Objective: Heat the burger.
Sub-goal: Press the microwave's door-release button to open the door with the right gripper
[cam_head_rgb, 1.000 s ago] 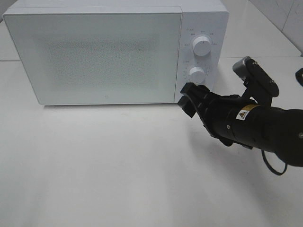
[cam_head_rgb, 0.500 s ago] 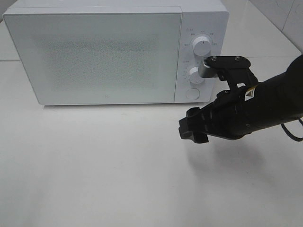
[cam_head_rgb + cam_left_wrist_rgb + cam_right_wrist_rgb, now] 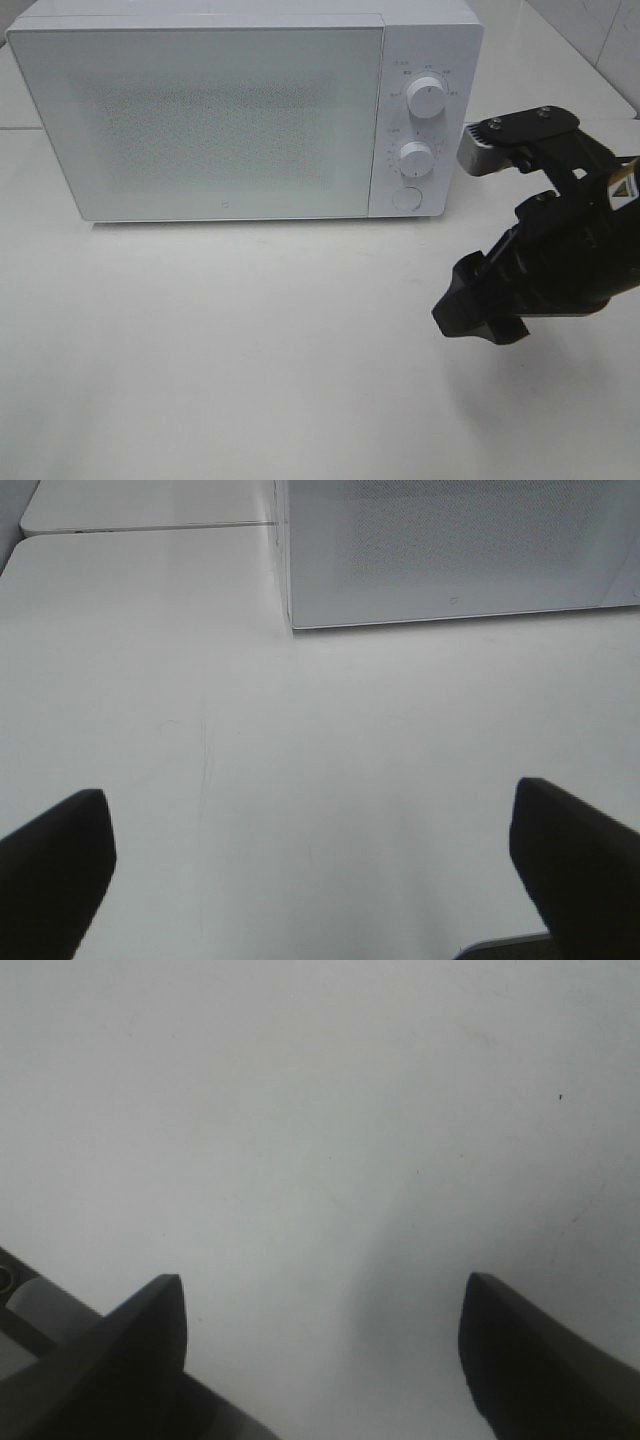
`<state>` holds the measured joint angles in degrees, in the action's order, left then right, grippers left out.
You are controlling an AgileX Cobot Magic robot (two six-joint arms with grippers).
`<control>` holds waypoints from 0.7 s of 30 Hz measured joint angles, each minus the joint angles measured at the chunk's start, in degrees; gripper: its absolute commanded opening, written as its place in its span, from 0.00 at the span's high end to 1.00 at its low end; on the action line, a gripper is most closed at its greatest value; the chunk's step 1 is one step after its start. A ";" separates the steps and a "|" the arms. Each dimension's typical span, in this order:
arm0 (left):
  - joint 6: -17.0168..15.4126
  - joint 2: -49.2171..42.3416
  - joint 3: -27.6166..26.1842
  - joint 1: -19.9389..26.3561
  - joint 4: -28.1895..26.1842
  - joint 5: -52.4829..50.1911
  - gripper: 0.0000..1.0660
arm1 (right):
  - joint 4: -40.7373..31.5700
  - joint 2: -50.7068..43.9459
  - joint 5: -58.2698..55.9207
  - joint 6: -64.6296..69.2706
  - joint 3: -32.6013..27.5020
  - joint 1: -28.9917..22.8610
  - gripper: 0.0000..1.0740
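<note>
My left gripper [image 3: 315, 845] hangs over the tabletop [image 3: 300, 730], jaws wide apart and holding nothing. The microwave [image 3: 200, 110] stands at the rear, door shut. My right gripper [image 3: 478, 308] hovers off its front right corner, jaws apart and holding nothing. The burger shows in no view; it is possibly behind the door, but I cannot tell.

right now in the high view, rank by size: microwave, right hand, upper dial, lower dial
white box-shaped microwave
black right hand, nearer the camera
round white upper dial and round white lower dial: look alike, unranked
</note>
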<state>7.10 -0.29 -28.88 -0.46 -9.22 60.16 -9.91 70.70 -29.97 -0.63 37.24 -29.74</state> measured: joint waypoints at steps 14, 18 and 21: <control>0.00 0.00 0.00 0.00 0.00 0.00 0.06 | 0.74 -16.79 -13.35 0.17 0.00 0.00 0.26; 0.00 0.00 0.00 0.00 0.00 0.00 0.06 | 2.75 -22.75 -16.04 0.63 -0.52 0.00 0.26; 0.00 0.00 0.00 0.00 0.00 0.00 0.06 | 4.76 -28.02 -16.39 1.78 -2.01 0.00 0.27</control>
<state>7.10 -0.29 -28.88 -0.46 -9.22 60.16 -5.16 42.69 -46.35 1.15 35.24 -29.74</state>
